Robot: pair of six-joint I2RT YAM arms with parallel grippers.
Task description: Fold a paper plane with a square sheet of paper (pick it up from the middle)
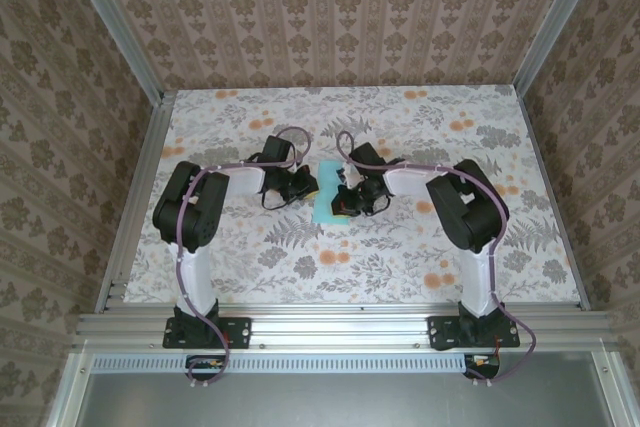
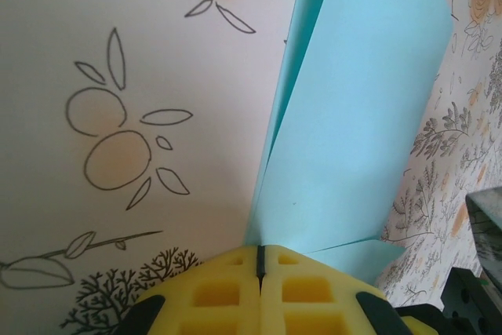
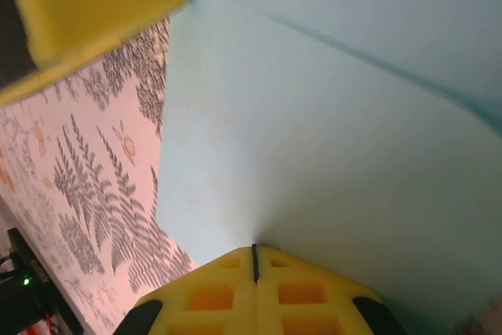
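Yellow foam pads (image 2: 212, 296) on the left claw (image 2: 259, 272) sit right up against its wrist camera. They're pressed flat together with no gap, and the turquoise square sheet of paper (image 2: 353, 131) runs straight into the seam, so it looks pinched by its edge.

From above, the sheet (image 1: 327, 209) sits mid-desk (image 1: 400, 257) between the two claws. It's already doubled over, with one layer bowing outward in a loose curve instead of lying down as a crease. Hard to say whether it's resting on the desk or lifted a bit.

Over on the right, the right claw (image 3: 253, 266) is closed just as tight. The paper fans out from its seam too, so it seems to have a nip on the same sheet.

What could go wrong from here:

- **Tearing or slipping:** two claws on one thin sheet is the obvious one. If either arm pulls away while the other hangs on, the paper probably tears or slips out of the foam.
- **Crooked crease:** pressing that bowed layer down as it stands could set the crease crooked, and a skewed early fold means a lopsided plane.
- **Claws bumping:** they're very near each other. A yellow pad, likely the left one's, looms in the right wrist view, so a small sideways move could knock them together and drag the sheet askew.
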